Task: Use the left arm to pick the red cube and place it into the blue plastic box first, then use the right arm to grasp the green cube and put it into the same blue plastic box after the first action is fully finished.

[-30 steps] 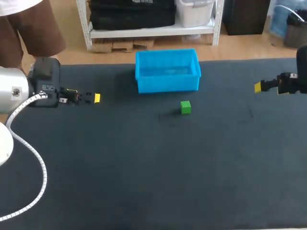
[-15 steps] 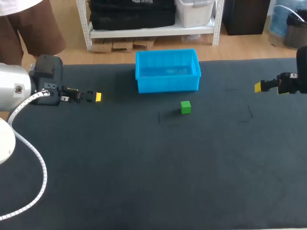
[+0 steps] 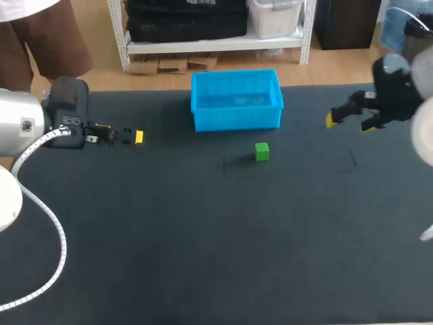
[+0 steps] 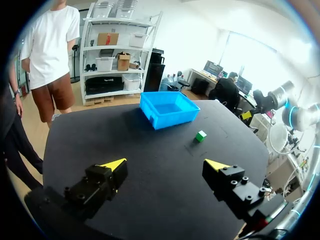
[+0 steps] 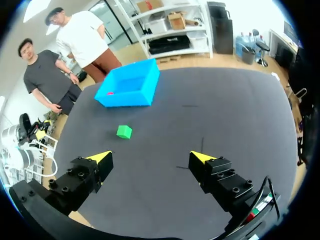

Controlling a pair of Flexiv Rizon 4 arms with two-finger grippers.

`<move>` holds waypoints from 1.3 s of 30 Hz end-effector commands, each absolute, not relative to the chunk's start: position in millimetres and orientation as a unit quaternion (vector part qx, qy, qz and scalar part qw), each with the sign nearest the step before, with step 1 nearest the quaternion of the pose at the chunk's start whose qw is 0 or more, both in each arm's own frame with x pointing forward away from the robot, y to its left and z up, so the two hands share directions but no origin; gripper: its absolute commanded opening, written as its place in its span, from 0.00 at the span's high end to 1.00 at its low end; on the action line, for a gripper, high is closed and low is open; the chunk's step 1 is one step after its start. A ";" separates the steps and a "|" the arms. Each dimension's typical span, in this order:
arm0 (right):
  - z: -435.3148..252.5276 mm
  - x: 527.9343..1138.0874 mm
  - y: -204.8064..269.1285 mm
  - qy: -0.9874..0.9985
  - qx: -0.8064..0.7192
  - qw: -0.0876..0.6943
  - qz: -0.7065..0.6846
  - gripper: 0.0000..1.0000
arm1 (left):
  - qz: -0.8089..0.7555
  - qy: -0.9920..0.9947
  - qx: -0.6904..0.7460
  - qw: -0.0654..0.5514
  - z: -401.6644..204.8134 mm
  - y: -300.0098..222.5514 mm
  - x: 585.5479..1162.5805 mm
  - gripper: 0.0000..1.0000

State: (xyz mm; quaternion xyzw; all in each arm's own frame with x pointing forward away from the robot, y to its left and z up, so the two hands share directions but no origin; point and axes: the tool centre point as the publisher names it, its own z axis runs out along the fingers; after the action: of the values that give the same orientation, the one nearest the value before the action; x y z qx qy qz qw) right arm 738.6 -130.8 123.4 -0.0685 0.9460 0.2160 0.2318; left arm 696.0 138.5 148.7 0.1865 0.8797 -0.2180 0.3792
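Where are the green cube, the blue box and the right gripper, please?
green cube (image 3: 262,152), head view, its middle.
blue box (image 3: 237,120), head view, its front wall.
right gripper (image 5: 150,157), right wrist view, midway between its fingertips.

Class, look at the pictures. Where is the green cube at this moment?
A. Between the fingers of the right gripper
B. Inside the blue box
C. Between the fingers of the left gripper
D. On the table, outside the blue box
D: the green cube rests on the dark table, a little way off the blue box on the robot's side of it.
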 end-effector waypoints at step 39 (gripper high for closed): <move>91.9 790.1 -51.2 0.995 -0.031 0.083 0.045 0.00 | -0.221 0.878 0.188 0.381 147.0 139.7 697.2 0.00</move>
State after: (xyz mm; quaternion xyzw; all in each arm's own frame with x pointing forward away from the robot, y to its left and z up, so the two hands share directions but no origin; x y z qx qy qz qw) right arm 790.1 -54.1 91.8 -0.0292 0.9947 0.0493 0.0848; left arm 696.1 138.4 148.8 0.1864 0.8798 -0.2179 0.3791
